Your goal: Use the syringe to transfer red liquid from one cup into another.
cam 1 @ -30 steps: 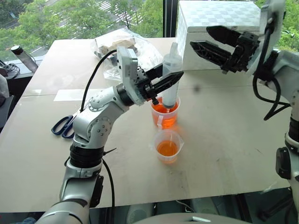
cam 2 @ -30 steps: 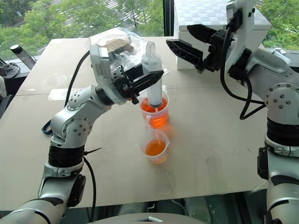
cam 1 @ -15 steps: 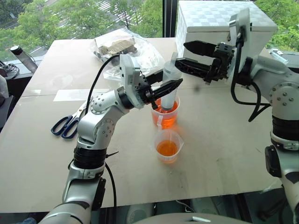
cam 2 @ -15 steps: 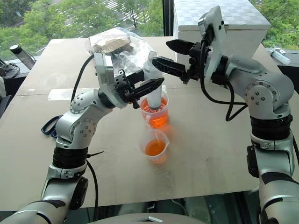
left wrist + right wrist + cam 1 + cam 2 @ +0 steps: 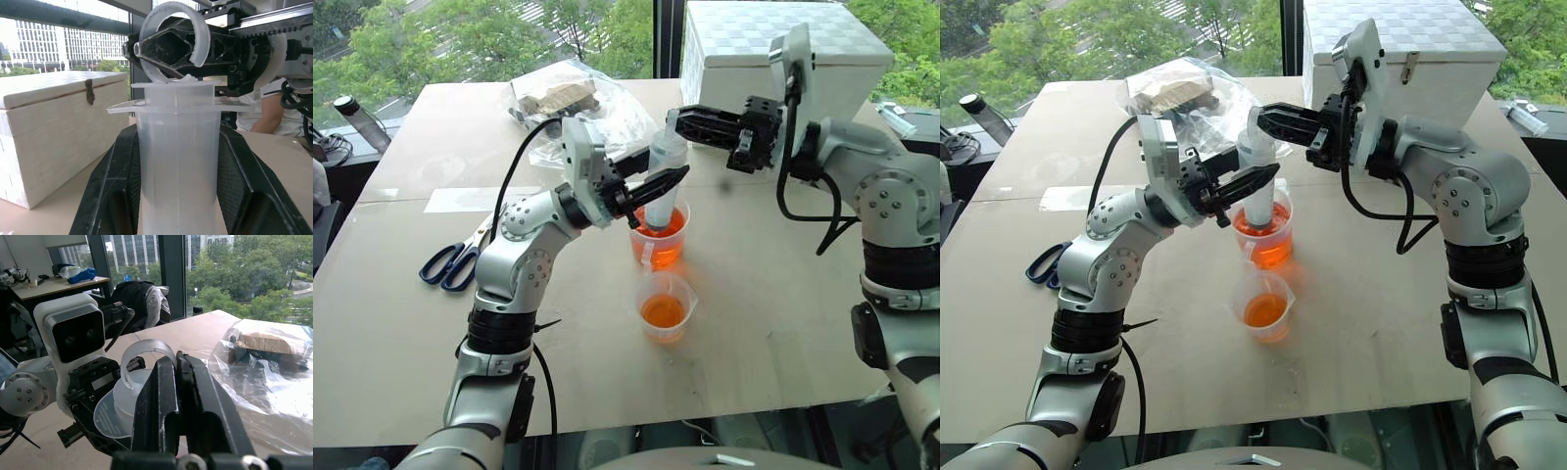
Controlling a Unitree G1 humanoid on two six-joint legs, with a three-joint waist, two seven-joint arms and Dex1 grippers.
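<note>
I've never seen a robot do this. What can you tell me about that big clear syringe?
The large clear plastic syringe stands nearly upright, tip down in the taller clear measuring cup of orange-red liquid. The left hand is clamped around its barrel. The right hand is shut through the whitish ring atop its plunger.

A whitewashed wooden box [image 5: 773,44] with a metal clasp (lid down) stands at the far right of the worktop [image 5: 783,313]. A crumpled clear plastic bag [image 5: 570,108] holding something brown lies at the far middle. Blue-handled scissors [image 5: 450,262] rest near the left edge, beside a pale strip [image 5: 460,200]. A dark-capped bottle [image 5: 360,117] stands beyond the worktop's left corner.
</note>
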